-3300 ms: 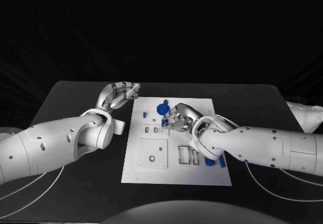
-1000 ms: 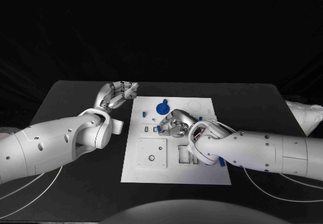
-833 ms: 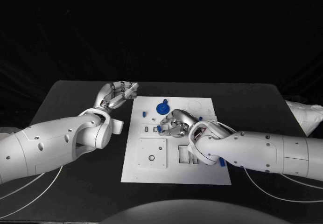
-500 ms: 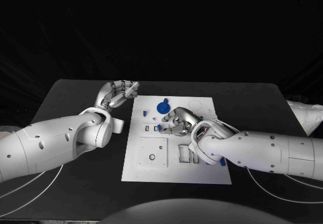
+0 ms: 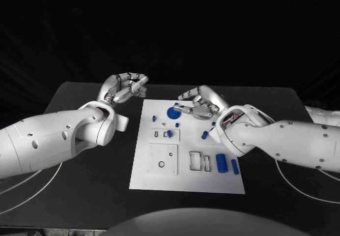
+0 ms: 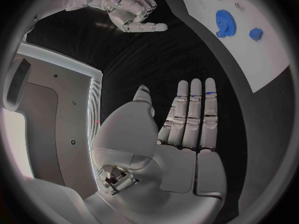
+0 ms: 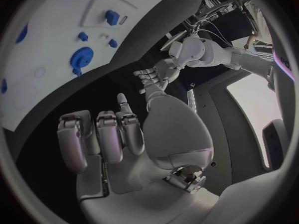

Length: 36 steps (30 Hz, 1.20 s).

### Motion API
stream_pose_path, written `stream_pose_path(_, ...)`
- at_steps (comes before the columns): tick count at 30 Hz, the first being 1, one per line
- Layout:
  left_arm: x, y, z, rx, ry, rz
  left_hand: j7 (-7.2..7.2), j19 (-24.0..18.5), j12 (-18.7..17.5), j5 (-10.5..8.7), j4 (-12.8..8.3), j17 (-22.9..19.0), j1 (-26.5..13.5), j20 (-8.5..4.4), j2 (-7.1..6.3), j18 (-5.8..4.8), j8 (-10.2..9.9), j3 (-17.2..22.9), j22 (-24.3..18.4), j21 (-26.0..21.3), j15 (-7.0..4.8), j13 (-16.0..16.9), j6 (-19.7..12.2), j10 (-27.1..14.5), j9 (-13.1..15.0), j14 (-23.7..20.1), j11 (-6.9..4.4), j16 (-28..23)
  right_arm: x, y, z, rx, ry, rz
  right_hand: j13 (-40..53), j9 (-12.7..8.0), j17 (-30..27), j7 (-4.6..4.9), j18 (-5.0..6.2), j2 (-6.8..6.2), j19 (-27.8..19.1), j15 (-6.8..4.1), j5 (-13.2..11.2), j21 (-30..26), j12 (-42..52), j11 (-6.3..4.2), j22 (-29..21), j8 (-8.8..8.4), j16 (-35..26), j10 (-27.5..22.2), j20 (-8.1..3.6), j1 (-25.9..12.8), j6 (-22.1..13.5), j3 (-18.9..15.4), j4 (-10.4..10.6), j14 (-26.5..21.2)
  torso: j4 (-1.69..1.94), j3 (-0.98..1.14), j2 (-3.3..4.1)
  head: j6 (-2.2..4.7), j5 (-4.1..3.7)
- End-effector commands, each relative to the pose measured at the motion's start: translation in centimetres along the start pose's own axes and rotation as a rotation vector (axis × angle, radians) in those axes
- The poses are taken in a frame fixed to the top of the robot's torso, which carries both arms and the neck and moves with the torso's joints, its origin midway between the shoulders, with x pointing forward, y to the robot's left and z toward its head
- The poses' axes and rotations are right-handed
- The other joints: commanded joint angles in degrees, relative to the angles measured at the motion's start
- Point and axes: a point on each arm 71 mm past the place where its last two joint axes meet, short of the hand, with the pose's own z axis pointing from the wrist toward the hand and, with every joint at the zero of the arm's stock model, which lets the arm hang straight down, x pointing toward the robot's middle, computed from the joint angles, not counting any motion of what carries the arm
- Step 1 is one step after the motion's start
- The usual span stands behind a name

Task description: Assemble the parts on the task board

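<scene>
The white task board [image 5: 160,173] lies mid-table. A blue gear [image 5: 173,112] sits near its far edge, also seen as the gear [image 6: 225,21] and the gear [image 7: 81,58]. Small blue parts [image 5: 170,133] stand by the middle slots, another small part [image 5: 204,134] lies to their right, and a blue cylinder [image 5: 220,163] rests near the right edge. My right hand [image 5: 200,105] hovers over the board's far edge beside the gear, fingers loosely bent, holding nothing. My left hand [image 5: 126,87] hangs off the board's far left corner with half-curled fingers [image 6: 194,109], empty.
The black table [image 5: 78,147] surrounds the board with bare room on both sides. A raised white block [image 5: 162,159] with a round hole sits on the board's near left. A white object [image 5: 322,117] lies at the table's right edge.
My right hand has lifted from the middle slots and drawn back to the board's far edge, uncovering the small blue parts there. The left hand has risen slightly.
</scene>
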Motion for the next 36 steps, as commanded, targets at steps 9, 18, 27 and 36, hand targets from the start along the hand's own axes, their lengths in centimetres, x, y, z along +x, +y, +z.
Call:
stream_pose_path(9,2.8,-2.5,1.7,-0.233,0.357,0.295,-1.99,27.6,61.5,0.47,-1.8,76.5,-4.9,-6.68,-6.65,-7.74,1.3,4.9,68.7,58.0,-3.72,82.0,6.0,22.1,0.6,29.0,-1.11,57.7,-3.9,-0.7,-1.4,0.059,-0.010,0.168,15.0,0.1,15.1,0.78,-0.80,2.62,6.1,1.06,5.9,0.3,-0.3,0.98,15.1,0.82,0.2,6.0,1.27,-2.3,-0.4,-1.8,1.7,6.1,-0.37,0.42,-0.56,-0.07,1.09)
stream_pose_path(18,5.2,-1.3,0.7,-0.443,0.588,0.470,-1.00,33.8,61.5,2.14,0.4,76.5,-11.5,-4.91,-14.27,-9.81,2.6,2.9,81.7,64.9,-1.85,82.0,11.8,22.1,2.2,29.0,-0.51,57.7,-4.8,-2.3,-2.1,0.123,-0.001,0.175,15.0,0.2,15.1,0.83,-0.80,2.79,6.1,1.10,6.1,0.3,-0.3,1.03,15.1,0.86,0.2,6.0,1.32,-2.3,-0.5,-1.9,1.7,6.1,-0.73,0.99,-1.12,-0.45,1.22)
stream_pose_path(27,7.6,-0.5,-0.8,-0.607,0.734,0.607,-3.05,33.8,61.5,3.38,0.5,76.5,-16.7,-4.75,-15.79,-9.81,6.6,1.7,81.7,64.9,-3.37,82.0,18.4,22.1,5.9,29.0,-2.23,57.7,-4.8,-4.0,-2.8,0.192,0.037,0.174,15.0,0.2,15.1,0.84,-0.80,2.97,6.1,1.14,6.3,0.3,-0.3,1.06,15.1,0.96,0.2,6.0,1.38,-2.4,-0.4,-2.0,1.8,6.1,-0.81,1.00,-1.29,-0.69,1.31)
stream_pose_path(36,8.6,0.0,-0.8,-0.682,0.776,0.672,-3.31,33.8,61.5,3.31,0.5,76.5,-20.6,-4.36,-15.96,-9.81,6.8,1.6,81.7,64.9,-3.36,82.0,17.2,22.1,9.0,29.0,-2.60,57.7,-4.2,-4.8,-3.0,0.237,0.086,0.170,15.0,0.2,15.1,0.85,-0.80,3.14,6.1,1.17,6.2,0.3,-0.3,1.07,15.1,1.04,0.2,6.0,1.41,-2.5,-0.3,-2.1,1.8,6.1,-0.79,0.96,-1.24,-0.58,1.29)
